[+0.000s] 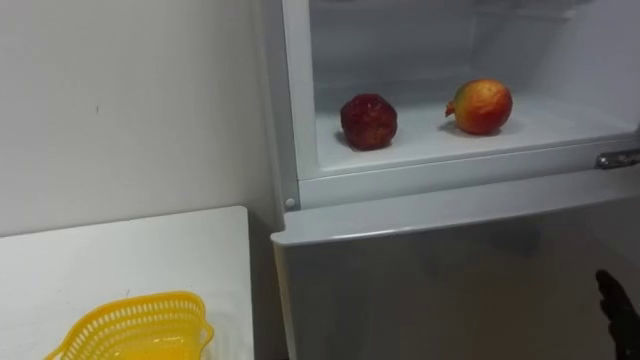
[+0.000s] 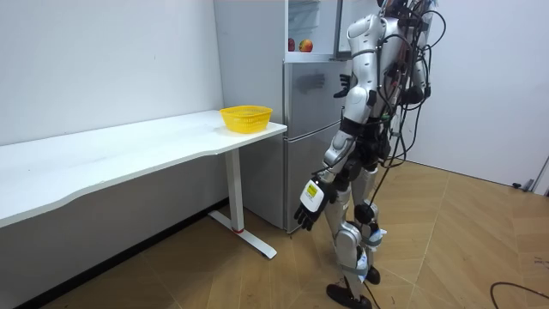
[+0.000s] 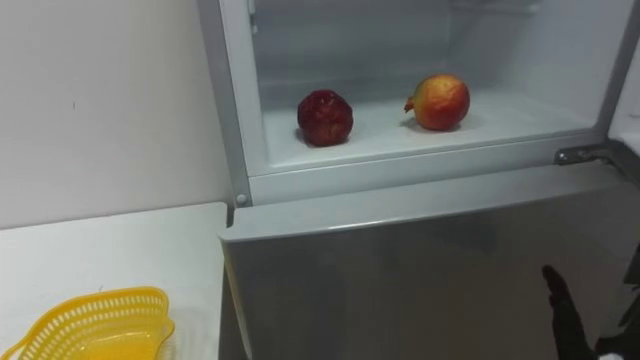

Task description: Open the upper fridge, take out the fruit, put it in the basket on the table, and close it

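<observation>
Right hand (image 3: 565, 325), fingers straight & empty, is hovering by the fridge (image 3: 420, 270), left hand (image 2: 305, 213) hanging relaxed; dark red fruit (image 3: 324, 117) & red-yellow fruit (image 3: 440, 101) are sitting apart on its upper shelf (image 3: 520, 122), prob. firm, smooth: cup round the sides.

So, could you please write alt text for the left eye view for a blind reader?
Two fruits sit apart on the open upper fridge's shelf: a dark red fruit left of a red-yellow fruit. Lower left, a yellow basket on a white table; lower right, the right hand.
</observation>
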